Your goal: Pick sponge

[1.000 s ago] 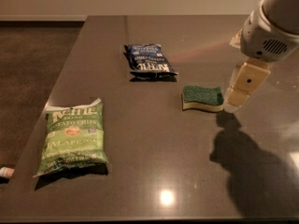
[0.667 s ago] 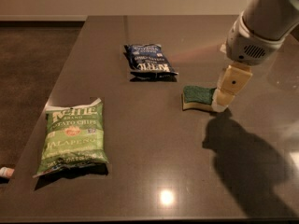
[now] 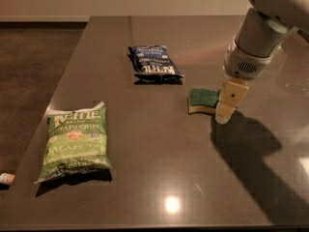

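Camera view: the only view, looking down along a dark table [image 3: 159, 178] that fills most of the frame.
Sponge: the sponge [image 3: 202, 99] lies flat on the table, right of centre, green scouring side up and the pale foam showing along its near edge.
Long axis: roughly left to right across the frame, slightly tilted.
Gripper: the gripper [image 3: 226, 111] hangs from the arm [image 3: 260, 37], which enters from the upper right; its tip is low, close to the table top.
Key relation: the sponge lies just left of the gripper, whose pale body covers the sponge's right end, so it stands at one short end and not over the middle.
Grip state: cannot tell whether it is released or clenched; nothing shows the sponge as grasped or lifted.
Judgement: the coming move likely needs a small shift left, so that the gripper closes across the short width.
Blue chip bag [image 3: 154, 62]: upper centre, well apart from the sponge.
Green chip bag [image 3: 77, 137]: lower left, far from the gripper.
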